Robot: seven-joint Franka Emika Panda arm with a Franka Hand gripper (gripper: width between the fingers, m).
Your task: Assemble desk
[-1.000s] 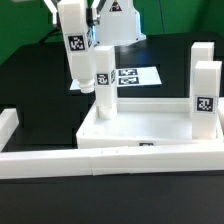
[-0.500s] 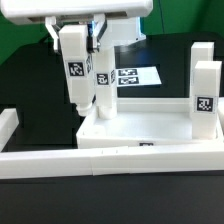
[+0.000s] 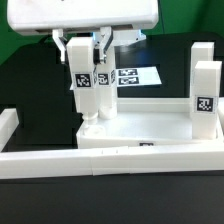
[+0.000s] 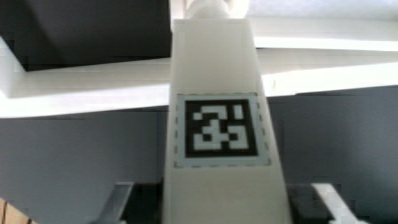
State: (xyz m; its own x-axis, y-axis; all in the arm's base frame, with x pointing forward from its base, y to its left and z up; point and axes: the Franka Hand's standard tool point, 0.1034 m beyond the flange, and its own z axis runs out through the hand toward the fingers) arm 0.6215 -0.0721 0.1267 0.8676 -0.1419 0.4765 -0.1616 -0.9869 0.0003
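Note:
The white desk top (image 3: 150,128) lies on the black table with its rim up. Two white legs stand at its right corners in the exterior view, and another (image 3: 104,85) stands at its far left corner. My gripper (image 3: 84,50) is shut on a fourth leg (image 3: 82,85) and holds it upright just beside that left leg, with its lower end down at the desk top's left edge. In the wrist view this held leg (image 4: 221,125) fills the middle between my fingers (image 4: 121,200), with the desk top (image 4: 80,92) behind it.
The marker board (image 3: 130,76) lies flat on the table behind the desk top. A long white border rail (image 3: 100,162) runs along the front, and a short one (image 3: 8,122) stands at the exterior view's left.
My gripper has come down with the leg in it. The leg has stayed upright, and its lower end now reaches the desk top.

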